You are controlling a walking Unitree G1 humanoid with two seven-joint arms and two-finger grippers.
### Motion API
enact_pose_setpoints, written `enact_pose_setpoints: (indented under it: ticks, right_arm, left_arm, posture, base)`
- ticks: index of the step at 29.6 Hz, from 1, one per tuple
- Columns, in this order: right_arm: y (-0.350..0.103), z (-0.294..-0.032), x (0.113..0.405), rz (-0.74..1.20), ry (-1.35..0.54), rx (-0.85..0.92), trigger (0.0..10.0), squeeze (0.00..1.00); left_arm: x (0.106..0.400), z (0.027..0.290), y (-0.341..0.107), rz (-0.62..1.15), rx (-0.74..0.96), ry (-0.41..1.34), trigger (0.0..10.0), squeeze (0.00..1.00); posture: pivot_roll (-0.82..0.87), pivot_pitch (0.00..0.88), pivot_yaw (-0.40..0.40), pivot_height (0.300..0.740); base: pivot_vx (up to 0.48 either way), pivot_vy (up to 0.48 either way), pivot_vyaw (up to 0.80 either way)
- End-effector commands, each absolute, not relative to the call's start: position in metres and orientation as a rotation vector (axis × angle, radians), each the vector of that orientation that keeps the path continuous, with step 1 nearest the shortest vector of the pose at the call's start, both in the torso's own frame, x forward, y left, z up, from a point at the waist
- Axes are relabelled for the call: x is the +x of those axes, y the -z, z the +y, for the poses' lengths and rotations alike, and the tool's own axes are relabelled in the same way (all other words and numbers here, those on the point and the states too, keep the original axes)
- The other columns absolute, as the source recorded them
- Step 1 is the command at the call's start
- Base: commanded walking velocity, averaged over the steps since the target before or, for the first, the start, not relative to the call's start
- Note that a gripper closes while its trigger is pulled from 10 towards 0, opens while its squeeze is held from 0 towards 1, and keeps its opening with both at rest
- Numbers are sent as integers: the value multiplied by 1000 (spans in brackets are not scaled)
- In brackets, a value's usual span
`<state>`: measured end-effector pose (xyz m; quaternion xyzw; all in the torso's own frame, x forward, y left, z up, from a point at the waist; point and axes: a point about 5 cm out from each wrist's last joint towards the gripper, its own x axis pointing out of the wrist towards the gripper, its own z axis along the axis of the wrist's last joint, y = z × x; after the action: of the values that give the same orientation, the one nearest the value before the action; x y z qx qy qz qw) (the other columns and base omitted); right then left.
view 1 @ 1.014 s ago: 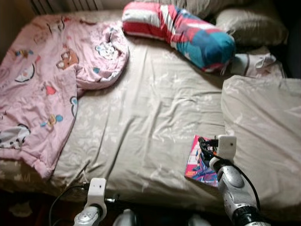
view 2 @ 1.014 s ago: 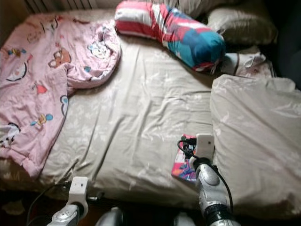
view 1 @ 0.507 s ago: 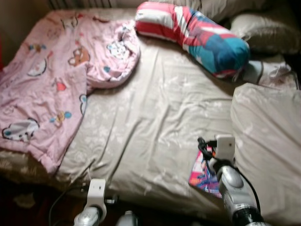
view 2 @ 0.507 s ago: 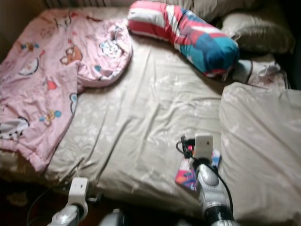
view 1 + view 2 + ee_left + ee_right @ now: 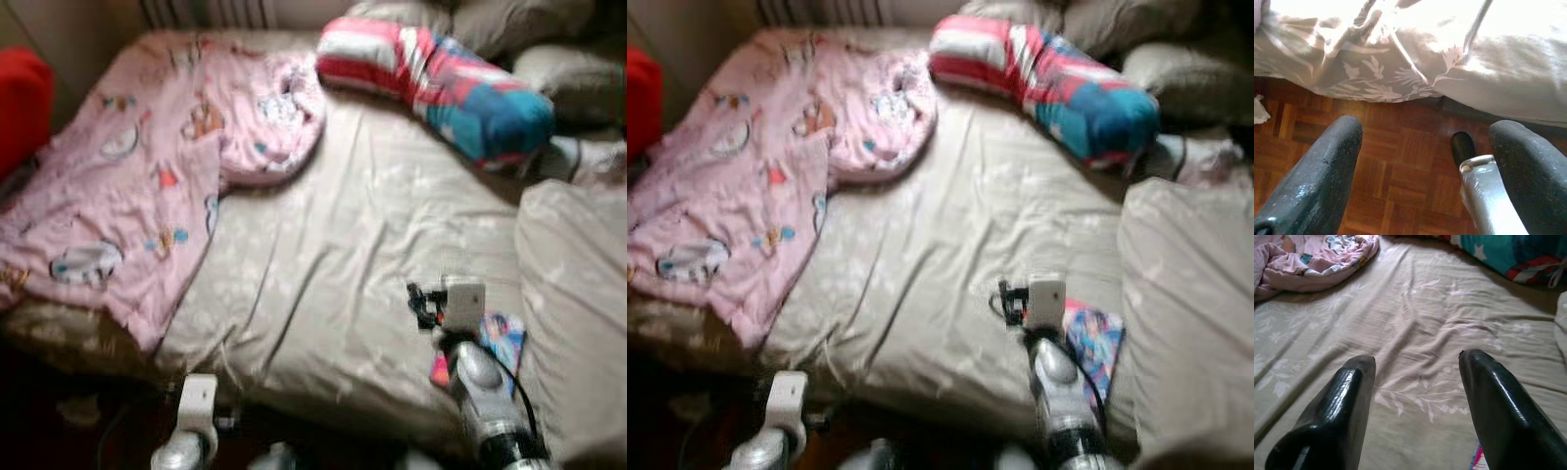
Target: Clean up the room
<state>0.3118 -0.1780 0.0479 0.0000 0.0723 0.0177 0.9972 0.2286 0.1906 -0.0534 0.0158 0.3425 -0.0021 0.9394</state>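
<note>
Beige floral sheets cover the bed (image 5: 333,264), on which a pink cartoon blanket (image 5: 127,206) is spread at the left and a striped red-and-teal bolster (image 5: 441,83) lies near the pillows. The right gripper (image 5: 1418,396) is held over the sheet with jaws apart and empty — a colourful book (image 5: 1095,343) lies just beside its wrist. The left gripper (image 5: 1425,161) hangs low over the parquet floor (image 5: 1391,161) at the bed's edge — jaws likewise apart, nothing held.

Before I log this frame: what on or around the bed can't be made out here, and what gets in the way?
- Colourful book: cover design unreadable in the eye views, blurred and partly behind the right arm.
- Red object: cut off by the left edge, identity unclear.
- Pale scrap on the floor: cut by the left wrist view's edge.
- Pillows: shaded and blurred, count uncertain.
</note>
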Motion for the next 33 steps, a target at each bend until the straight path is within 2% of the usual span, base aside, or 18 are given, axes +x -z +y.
enact_pose_setpoints:
  ticks: [1,33]
  right_arm:
    - [-43,-176,309,160,-32,16,10000,0]
    - [-44,-172,310,154,-38,21,10000,0]
  left_arm:
    - [215,198,61,755,43,-12,10000,0]
    - [217,199,60,749,42,-14,10000,0]
  posture:
    - [-53,178,77,729]
    - [-49,192,78,729]
  base:
    - [0,446,0]
    - [0,443,0]
